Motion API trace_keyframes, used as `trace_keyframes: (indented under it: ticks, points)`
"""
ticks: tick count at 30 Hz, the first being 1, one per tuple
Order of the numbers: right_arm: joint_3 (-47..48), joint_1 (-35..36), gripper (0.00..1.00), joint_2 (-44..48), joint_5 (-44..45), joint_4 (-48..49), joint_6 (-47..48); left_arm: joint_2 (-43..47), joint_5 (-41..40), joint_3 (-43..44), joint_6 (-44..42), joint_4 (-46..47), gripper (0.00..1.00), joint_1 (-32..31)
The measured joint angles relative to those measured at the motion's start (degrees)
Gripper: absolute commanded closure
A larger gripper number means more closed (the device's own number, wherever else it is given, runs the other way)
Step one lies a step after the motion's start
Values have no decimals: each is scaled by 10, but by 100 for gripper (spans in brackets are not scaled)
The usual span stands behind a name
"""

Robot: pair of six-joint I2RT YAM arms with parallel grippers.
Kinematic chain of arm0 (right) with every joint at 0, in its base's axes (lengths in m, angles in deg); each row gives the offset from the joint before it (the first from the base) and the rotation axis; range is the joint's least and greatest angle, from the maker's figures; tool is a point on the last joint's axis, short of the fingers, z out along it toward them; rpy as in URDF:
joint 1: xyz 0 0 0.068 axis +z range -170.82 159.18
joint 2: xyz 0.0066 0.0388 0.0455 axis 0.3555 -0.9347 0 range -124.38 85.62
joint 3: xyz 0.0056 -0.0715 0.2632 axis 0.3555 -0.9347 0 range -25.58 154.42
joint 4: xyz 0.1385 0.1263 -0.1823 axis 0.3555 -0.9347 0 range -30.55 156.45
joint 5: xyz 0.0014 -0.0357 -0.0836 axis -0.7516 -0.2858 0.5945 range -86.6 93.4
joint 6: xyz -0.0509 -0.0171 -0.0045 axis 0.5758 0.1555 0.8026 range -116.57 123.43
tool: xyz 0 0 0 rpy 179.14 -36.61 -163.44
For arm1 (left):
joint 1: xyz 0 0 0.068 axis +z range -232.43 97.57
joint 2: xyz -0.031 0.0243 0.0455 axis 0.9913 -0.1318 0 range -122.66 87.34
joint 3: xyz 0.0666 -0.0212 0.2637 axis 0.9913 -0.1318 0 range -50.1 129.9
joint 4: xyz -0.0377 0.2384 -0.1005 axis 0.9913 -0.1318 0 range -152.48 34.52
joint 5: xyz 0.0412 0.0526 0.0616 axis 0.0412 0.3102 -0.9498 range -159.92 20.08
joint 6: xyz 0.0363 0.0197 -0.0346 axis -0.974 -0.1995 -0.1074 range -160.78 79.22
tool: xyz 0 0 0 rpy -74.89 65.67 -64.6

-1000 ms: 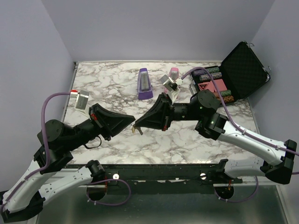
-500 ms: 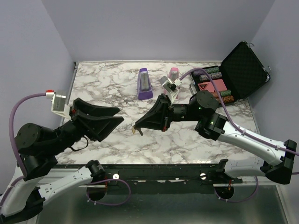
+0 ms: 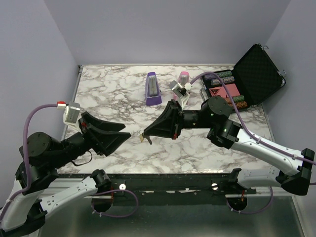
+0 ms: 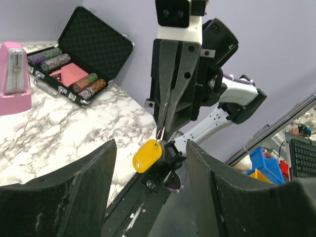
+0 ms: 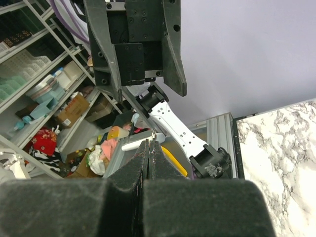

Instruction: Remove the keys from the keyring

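Observation:
My right gripper (image 3: 143, 133) hangs over the middle of the marble table (image 3: 108, 89), shut on the small metal keyring (image 4: 160, 134). Below its tips dangles a bright yellow part of the keys (image 4: 147, 155), seen in the top view as a small gold piece (image 3: 143, 139). In the right wrist view the ring (image 5: 154, 134) pokes out above the closed right gripper (image 5: 150, 144), and the yellow part (image 5: 176, 163) shows behind it. My left gripper (image 3: 120, 132) is open and empty, a short way left of the keys and pointing at them. The left gripper (image 4: 150, 145) frames the yellow part without touching it.
A purple metronome (image 3: 152, 89) and a pink metronome (image 3: 183, 78) stand at the back of the table. An open black case (image 3: 256, 69) with poker chips (image 3: 224, 79) sits at the back right. The table's near edge runs well below both grippers in the top view.
My left gripper was shut right at the keys a second ago; it has opened and drawn back to the left. The right gripper kept its place and its hold.

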Motion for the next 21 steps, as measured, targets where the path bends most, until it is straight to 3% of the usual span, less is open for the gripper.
trace_keyframes:
  ticks: [11, 21]
  points:
    - [0, 0, 99, 7, -9, -7, -15, -4, 7, 36, -37, -91, 35, 0]
    - [10, 0, 99, -14, -75, -76, 15, -82, 73, 150, -117, -188, 43, 0]
